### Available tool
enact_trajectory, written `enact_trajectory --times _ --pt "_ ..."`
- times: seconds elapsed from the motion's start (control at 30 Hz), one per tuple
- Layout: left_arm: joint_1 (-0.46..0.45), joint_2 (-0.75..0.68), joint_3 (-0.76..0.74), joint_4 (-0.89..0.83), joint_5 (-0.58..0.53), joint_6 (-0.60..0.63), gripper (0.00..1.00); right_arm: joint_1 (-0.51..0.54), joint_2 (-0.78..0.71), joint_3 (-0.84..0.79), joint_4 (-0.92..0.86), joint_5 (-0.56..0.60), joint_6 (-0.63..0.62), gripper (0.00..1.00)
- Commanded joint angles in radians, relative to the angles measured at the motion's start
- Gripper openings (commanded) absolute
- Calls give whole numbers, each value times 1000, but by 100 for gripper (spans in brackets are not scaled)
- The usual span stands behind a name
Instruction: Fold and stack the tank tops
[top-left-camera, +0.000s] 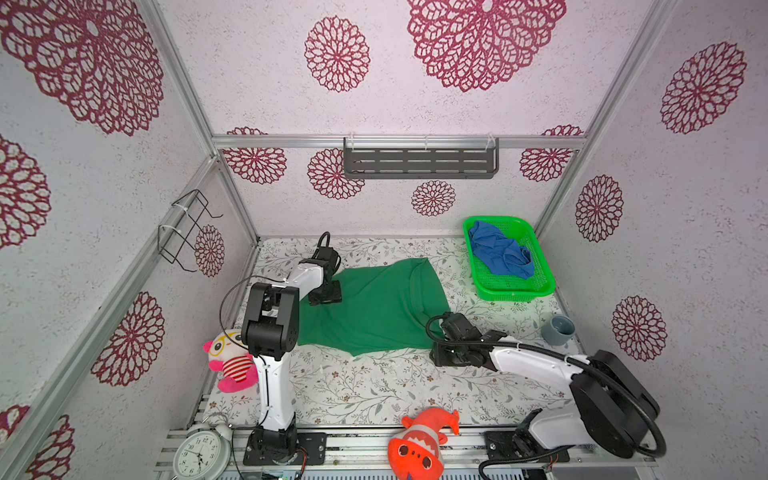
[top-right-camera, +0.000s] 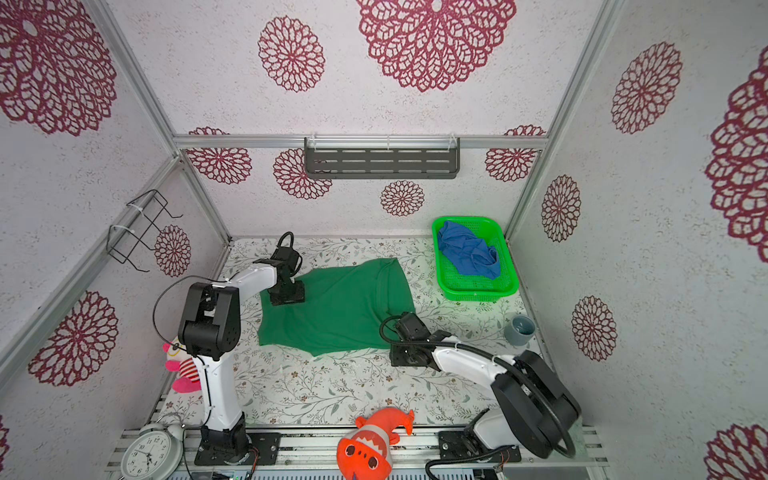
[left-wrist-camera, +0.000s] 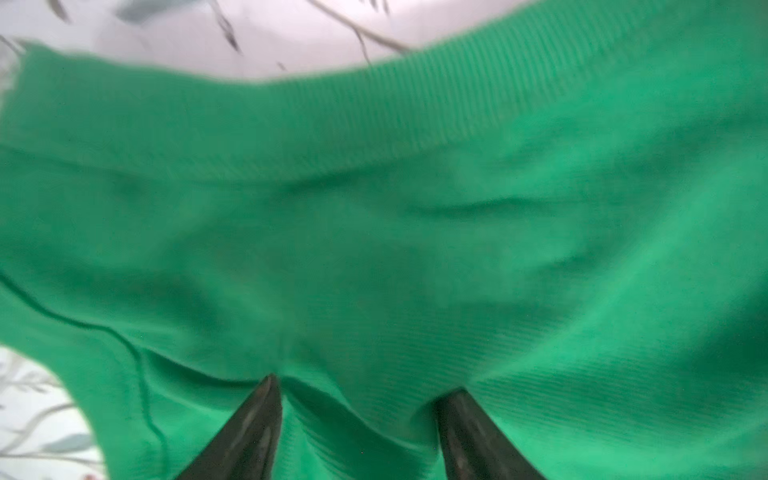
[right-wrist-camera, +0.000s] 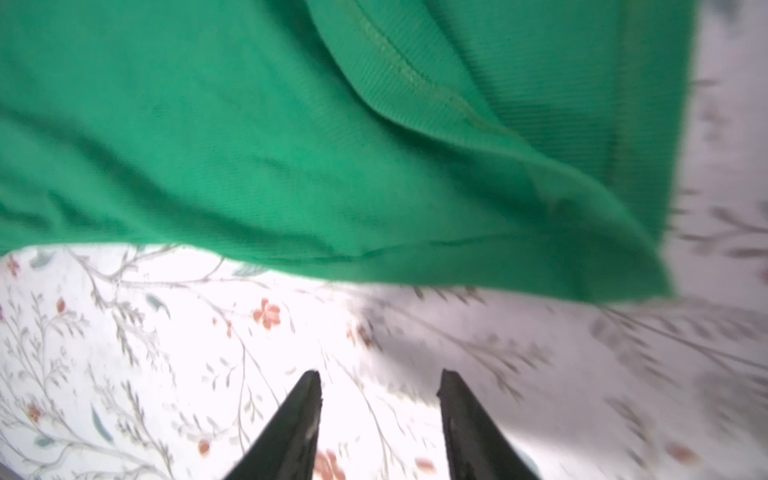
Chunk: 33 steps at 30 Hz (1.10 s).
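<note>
The dark green tank top (top-left-camera: 374, 307) (top-right-camera: 336, 307) lies spread on the flowered tabletop, with its bottom hem toward the basket. My left gripper (top-left-camera: 326, 297) (left-wrist-camera: 363, 384) is at its far left edge. The jaws are open, the tips press into the cloth (left-wrist-camera: 374, 208), and a soft ridge of cloth rises between them. My right gripper (top-left-camera: 438, 355) (right-wrist-camera: 379, 372) is just off the shirt's near right corner (right-wrist-camera: 291, 124). It stands open over bare table with nothing between its fingers. The royal blue tank top (top-left-camera: 498, 253) (top-right-camera: 469, 253) lies crumpled in the bright green basket (top-left-camera: 515, 293).
A grey cup (top-left-camera: 558, 329) stands at the right edge near the basket. An owl plush (top-left-camera: 228, 361) sits by the left arm's base. An orange fish plush (top-left-camera: 419, 444) and an alarm clock (top-left-camera: 201, 455) lie at the front rail. A shelf (top-left-camera: 419, 162) hangs on the back wall.
</note>
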Motion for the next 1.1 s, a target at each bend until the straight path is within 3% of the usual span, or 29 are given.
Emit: enact_trajectory --times 0.0,0.17,0.33,0.53,0.67,1.07 --pt "26 -26 62 -102 -59 110 63 -7 -73 107 -193 186 -48 68" --pt "-9 -156 12 -120 -67 63 65 -18 3 222 -194 309 -140 85" --pt "-122 -356 -242 44 52 -112 65 -20 204 394 -151 329 -227 99" --pt "-242 -454 -484 222 113 -311 64 -42 442 602 -134 328 -301 99" --pt "-313 -460 -571 249 66 -372 64 -63 558 694 -130 318 -316 99" --pt "-291 -497 -733 246 24 -401 65 -64 690 789 -156 302 -327 99"
